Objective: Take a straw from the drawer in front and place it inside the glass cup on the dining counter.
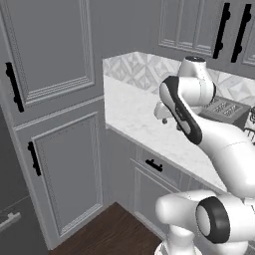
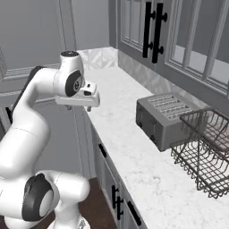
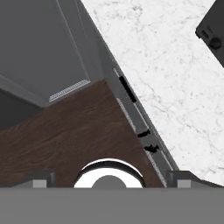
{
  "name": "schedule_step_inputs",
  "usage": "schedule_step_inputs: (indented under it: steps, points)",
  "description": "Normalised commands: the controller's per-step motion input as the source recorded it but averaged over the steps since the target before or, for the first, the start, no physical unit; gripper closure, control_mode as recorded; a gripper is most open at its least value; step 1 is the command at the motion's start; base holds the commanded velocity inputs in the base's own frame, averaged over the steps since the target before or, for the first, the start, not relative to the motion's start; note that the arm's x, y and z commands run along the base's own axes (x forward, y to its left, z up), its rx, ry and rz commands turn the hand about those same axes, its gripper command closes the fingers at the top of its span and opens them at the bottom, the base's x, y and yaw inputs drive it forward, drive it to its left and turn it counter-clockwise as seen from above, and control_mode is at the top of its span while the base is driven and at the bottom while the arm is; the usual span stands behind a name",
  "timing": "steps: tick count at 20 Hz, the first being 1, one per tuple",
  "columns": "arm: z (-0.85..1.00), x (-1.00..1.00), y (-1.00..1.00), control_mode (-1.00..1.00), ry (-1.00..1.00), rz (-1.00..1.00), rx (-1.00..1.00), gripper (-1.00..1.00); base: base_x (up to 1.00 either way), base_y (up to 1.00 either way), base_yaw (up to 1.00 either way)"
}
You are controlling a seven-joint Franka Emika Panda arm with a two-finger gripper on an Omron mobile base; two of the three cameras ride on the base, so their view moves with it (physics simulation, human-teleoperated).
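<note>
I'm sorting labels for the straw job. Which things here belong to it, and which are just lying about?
Belongs to the job:
- drawer, shut, below the counter's edge
- gripper, open, up near that edge

Just lying about:
- toaster
- wire basket, beside the toaster
- white counter that both stand on
- tall cabinet doors

toaster (image 2: 167, 117) on counter (image 2: 134, 147), wire basket (image 2: 203, 154) apparently touching (right side)

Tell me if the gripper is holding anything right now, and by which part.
Nothing is held. The gripper hangs open above the wooden floor, with nothing between its fingertips, and the drawer is shut.
</note>
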Motion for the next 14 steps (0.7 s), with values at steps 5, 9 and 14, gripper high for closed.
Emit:
schedule_step_inputs:
  steps: [5,9,14]
  points:
    - [0.0,0.0,0.0,1.0,0.0,0.0,0.0,-1.0,-0.22,-0.54,0.21]
    - [0.0,0.0,0.0,1.0,0.0,0.0,0.0,-1.0,0.11,-0.75,0.12]
    - [0.0,0.04,-0.38,-1.0,0.0,0.11,0.0,-1.0,0.0,0.0,0.0]
